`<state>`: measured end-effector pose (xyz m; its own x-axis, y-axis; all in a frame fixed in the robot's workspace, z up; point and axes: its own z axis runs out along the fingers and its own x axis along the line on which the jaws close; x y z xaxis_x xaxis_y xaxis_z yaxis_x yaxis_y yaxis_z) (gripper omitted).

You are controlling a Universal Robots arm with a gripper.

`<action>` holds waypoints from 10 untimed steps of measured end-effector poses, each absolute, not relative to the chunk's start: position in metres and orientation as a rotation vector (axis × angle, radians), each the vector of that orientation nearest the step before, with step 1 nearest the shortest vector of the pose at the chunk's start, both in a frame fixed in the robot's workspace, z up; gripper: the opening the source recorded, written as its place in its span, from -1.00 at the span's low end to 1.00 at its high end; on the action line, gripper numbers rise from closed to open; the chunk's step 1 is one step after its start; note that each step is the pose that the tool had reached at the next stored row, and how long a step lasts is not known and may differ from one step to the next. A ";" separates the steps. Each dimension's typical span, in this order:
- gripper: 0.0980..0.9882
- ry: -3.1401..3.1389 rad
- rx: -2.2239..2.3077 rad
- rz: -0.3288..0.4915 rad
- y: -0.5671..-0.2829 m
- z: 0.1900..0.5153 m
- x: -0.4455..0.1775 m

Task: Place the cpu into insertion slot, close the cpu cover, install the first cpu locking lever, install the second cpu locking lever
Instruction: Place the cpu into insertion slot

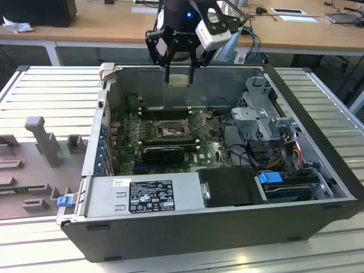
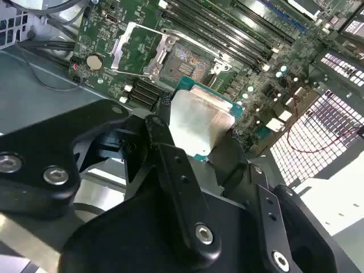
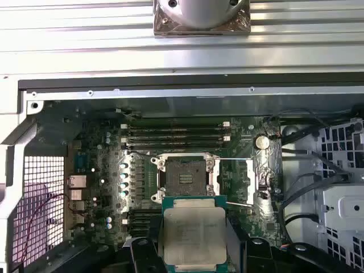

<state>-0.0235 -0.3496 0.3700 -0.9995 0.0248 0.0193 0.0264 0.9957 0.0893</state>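
Observation:
My gripper [image 1: 178, 73] hangs over the inside of the open computer case [image 1: 187, 239], shut on the cpu [image 1: 178, 81], a flat square chip with a pale silvery face. In both wrist views the cpu [image 3: 194, 236] [image 2: 199, 119] sits between the black fingers [image 2: 165, 133], well above the motherboard. The insertion slot [image 3: 185, 173] [image 2: 190, 60] [image 1: 170, 132] lies bare below, with its brownish-grey centre showing. The cpu cover [image 3: 234, 181] [image 2: 132, 48] is swung open beside the slot.
Memory slots [image 3: 176, 133] run along one side of the slot. A long black card [image 1: 164, 151] stands on the near side, with the power supply [image 1: 142, 196] in front. A drive cage [image 1: 261, 114] and cables [image 1: 287, 145] fill the exterior view's right. Grey fixtures [image 1: 40, 136] stand outside the case.

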 end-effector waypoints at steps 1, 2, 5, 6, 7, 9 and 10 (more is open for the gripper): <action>-0.02 -3.120 -0.055 -0.140 -0.350 0.370 -0.024; -0.02 -3.120 -0.092 -0.139 -0.350 0.370 -0.024; -0.02 -3.120 -0.139 -0.140 -0.350 0.369 -0.024; -0.02 -3.120 -0.152 -0.140 -0.350 0.369 -0.024; -0.02 -3.119 -0.164 -0.140 -0.350 0.369 -0.024; -0.02 -3.119 -0.175 -0.140 -0.350 0.369 -0.024; -0.02 -3.119 -0.184 -0.140 -0.350 0.369 -0.024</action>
<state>-0.0240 -0.3496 0.3690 -0.9930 0.1169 0.0193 0.1181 0.9890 0.0886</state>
